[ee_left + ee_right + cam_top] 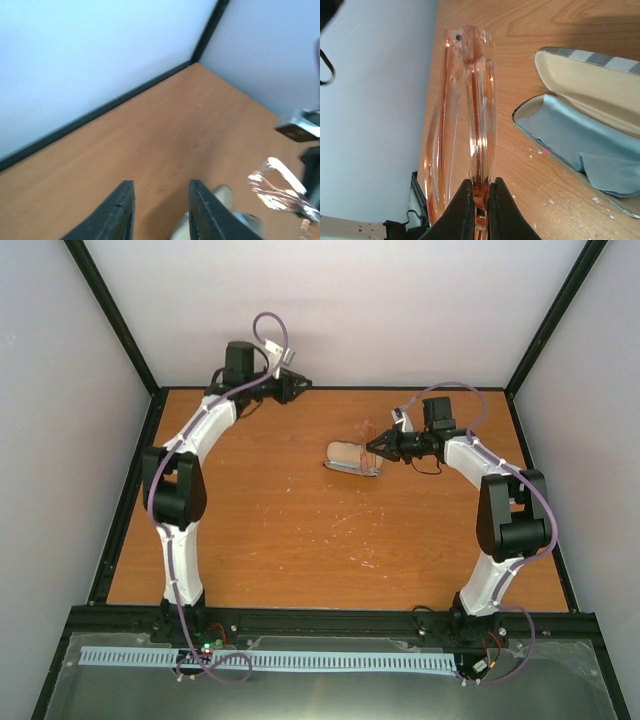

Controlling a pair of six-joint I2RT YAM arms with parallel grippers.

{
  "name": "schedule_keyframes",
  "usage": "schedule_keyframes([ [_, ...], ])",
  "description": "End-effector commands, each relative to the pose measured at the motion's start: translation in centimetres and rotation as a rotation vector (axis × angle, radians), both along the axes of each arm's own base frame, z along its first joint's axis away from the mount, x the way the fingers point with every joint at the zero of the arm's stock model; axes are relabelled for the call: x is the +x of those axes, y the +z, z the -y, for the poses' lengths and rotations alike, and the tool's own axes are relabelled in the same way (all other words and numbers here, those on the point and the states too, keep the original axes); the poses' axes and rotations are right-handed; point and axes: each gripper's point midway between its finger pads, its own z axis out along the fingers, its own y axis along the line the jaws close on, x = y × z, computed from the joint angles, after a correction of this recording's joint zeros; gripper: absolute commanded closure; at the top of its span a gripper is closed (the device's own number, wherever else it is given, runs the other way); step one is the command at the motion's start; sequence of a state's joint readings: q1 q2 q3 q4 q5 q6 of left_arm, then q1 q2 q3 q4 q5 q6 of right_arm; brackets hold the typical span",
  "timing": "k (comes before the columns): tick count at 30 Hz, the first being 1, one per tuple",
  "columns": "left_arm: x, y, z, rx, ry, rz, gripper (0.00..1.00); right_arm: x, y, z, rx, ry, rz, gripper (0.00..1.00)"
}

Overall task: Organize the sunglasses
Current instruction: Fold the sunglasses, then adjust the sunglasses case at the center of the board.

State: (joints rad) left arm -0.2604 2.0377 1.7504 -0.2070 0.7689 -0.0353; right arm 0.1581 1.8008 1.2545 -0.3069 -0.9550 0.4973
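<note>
The sunglasses (pixel 470 100), a folded clear pink pair, are pinched near the middle by my right gripper (pixel 480 182) and stick out to both sides of its fingertips, above the table. Just to their right lies the open brown case (pixel 585 75) with grey stripes on its lid and a pale blue cloth (pixel 580 150) inside. From above, the right gripper (pixel 380 447) holds the sunglasses (pixel 372 440) over the near end of the case (pixel 345 455). My left gripper (pixel 300 387) is off at the back wall, open and holding nothing. In its own view, the left gripper (pixel 161 183) has bare table between its jaws and the sunglasses (pixel 277 187) glinting at the right.
Black frame rails (pixel 330 620) border the wooden table (pixel 300 540), and pale walls close in at the back and sides. The left arm's elbow (pixel 175 490) stands over the table's left side, the right arm's elbow (pixel 515 515) over the right.
</note>
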Motion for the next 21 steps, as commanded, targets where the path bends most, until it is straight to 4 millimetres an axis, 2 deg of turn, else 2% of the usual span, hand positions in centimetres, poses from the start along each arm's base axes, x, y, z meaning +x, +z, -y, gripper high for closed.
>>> schedule_keyframes([
  [1,4.0,-3.7,-0.3,0.129,-0.011,-0.04,0.72,0.7,-0.3,0.5,-0.047,-0.043,0.005,0.97],
  [3,5.3,-5.9,0.1,0.15,-0.032,-0.087,0.74,1.0,-0.4,0.7,-0.062,-0.061,0.007,0.97],
  [4,5.5,-8.1,0.2,0.161,-0.041,-0.141,0.74,1.0,-0.4,0.9,-0.071,-0.068,0.006,0.97],
  [5,5.9,-8.0,0.5,0.161,-0.047,-0.135,0.74,1.0,-0.5,0.9,-0.077,-0.073,0.005,0.97],
  [6,5.9,-9.5,0.5,0.175,-0.049,-0.167,0.74,1.0,-0.4,1.0,-0.081,-0.077,0.007,0.97],
  [11,4.0,-14.7,0.2,0.244,-0.058,-0.254,0.72,0.3,0.1,1.3,-0.089,-0.09,0.021,0.97],
  [16,3.5,-16.7,-0.2,0.276,-0.05,-0.289,0.69,-0.6,0.0,1.5,-0.084,-0.098,0.024,0.97],
  [21,2.9,-17.9,0.4,0.287,-0.056,-0.319,0.64,-1.2,-0.2,1.7,-0.085,-0.11,0.025,0.97],
])
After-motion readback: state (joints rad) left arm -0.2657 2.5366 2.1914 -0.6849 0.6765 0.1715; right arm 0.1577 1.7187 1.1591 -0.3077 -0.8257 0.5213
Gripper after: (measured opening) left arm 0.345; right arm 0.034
